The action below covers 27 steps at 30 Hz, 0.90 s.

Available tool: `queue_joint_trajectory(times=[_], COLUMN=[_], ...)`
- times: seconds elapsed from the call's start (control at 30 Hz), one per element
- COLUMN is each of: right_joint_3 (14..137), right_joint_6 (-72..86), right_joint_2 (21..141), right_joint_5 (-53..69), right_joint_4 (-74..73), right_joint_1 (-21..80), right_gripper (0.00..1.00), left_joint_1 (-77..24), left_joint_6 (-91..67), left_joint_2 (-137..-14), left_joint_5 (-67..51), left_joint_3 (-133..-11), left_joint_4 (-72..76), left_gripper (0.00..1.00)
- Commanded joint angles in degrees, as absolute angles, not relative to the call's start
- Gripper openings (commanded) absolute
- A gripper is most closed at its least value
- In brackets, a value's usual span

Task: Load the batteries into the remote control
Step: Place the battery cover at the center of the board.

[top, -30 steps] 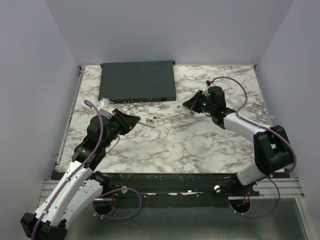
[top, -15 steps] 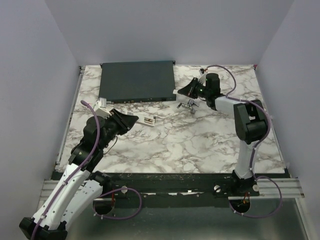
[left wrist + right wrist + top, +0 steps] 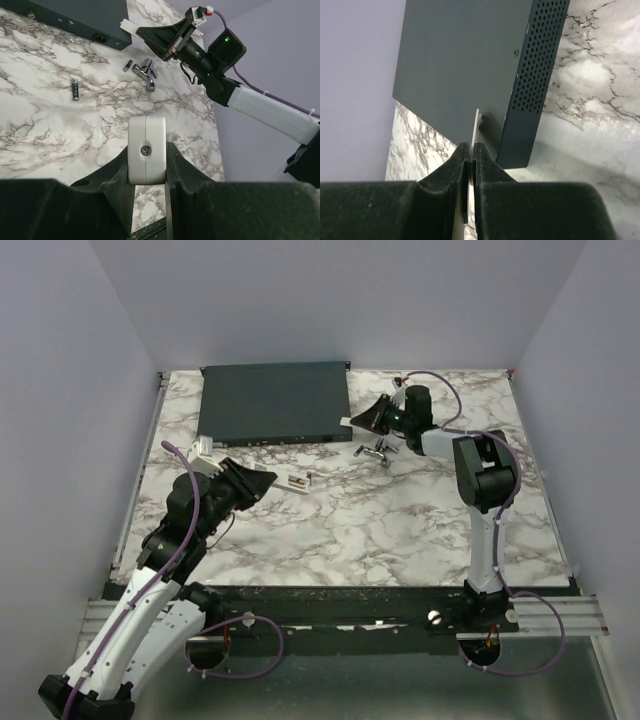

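My left gripper (image 3: 147, 150) (image 3: 268, 480) is shut on the white remote control (image 3: 146, 150). Its end face with a screw shows between the jaws, and its tip (image 3: 294, 483) pokes out in the top view. My right gripper (image 3: 471, 147) (image 3: 365, 418) is shut on the thin white back cover (image 3: 477, 125) (image 3: 346, 421). It holds the cover edge-on at the front right corner of the dark box. One slim dark battery (image 3: 75, 89) (image 3: 310, 478) lies on the marble just beyond the remote. A second battery (image 3: 128, 65) (image 3: 360, 451) lies farther right.
A large flat dark-grey box (image 3: 275, 402) (image 3: 470, 60) stands at the back of the marble table (image 3: 400, 520). A small chrome metal part (image 3: 378, 450) (image 3: 145, 72) lies beside the second battery, just under the right arm.
My right arm has swung from the middle right to the back, toward the box corner, with the white cover. This uncovered the chrome part. My left arm has barely moved.
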State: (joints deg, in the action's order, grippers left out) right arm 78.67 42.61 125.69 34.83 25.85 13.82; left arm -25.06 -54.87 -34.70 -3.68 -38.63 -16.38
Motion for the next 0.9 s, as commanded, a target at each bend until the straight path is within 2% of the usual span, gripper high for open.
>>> queue_joint_trajectory(times=[0.0,0.4,0.53,0.87], right_joint_3=[81.2,83.1,82.7,81.7], right_joint_6=[45.9,46.2,45.9,45.6], right_joint_2=[129.6,131.9,131.6,131.7], right_joint_5=[37.6,36.7,36.1,36.0], right_joint_4=[29.1,26.9,27.0,27.0], right_joint_1=[13.4,13.3,13.3,13.4], right_gripper=[0.1,0.26,0.38,0.47], left_joint_1=[-24.6,-24.5,-24.5,-24.4], left_joint_6=[-54.9,-54.9,-54.8,-54.9], left_joint_2=[-33.9,-33.5,-33.6,-33.5], left_joint_5=[-3.6,-3.3,-3.3,-3.4], left_joint_3=[-38.3,-38.3,-38.3,-38.2], left_joint_4=[-16.4,-16.5,-16.5,-16.4], left_gripper=[0.0,0.0,0.0,0.0])
